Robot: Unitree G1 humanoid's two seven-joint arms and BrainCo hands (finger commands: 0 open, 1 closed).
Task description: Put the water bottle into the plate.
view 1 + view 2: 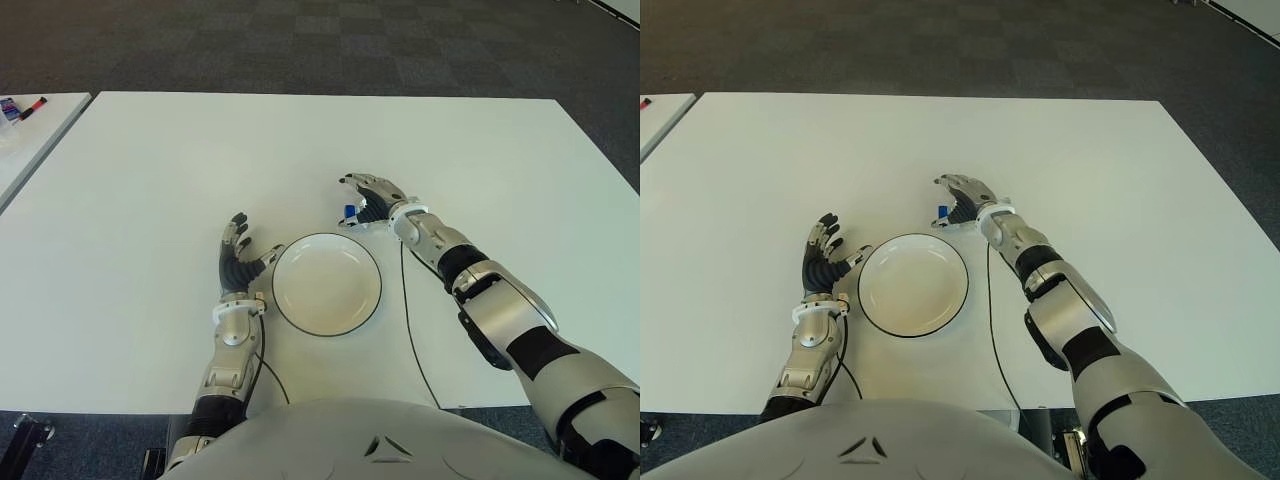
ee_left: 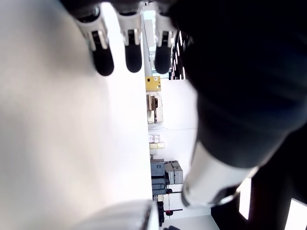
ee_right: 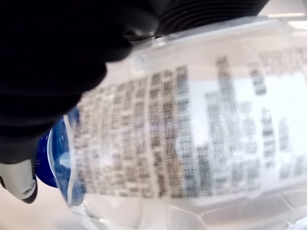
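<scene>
The water bottle point(image 1: 350, 213) is small and clear with a blue cap and a printed label point(image 3: 192, 124). It sits in my right hand point(image 1: 356, 198), just beyond the far right rim of the plate. The fingers arch over it and the thumb point(image 3: 72, 57) is by its side, but the hand is not shut on it. Most of the bottle is hidden by the hand in the eye views. The white plate point(image 1: 327, 285) with a dark rim lies near the table's front edge and holds nothing. My left hand point(image 1: 238, 252) shows just left of the plate, with its fingers point(image 2: 127, 52) spread.
The white table point(image 1: 150, 170) stretches far to the back and both sides. A thin black cable point(image 1: 410, 330) runs from the right wrist down to the front edge. A second table point(image 1: 30, 125) at the far left carries small items.
</scene>
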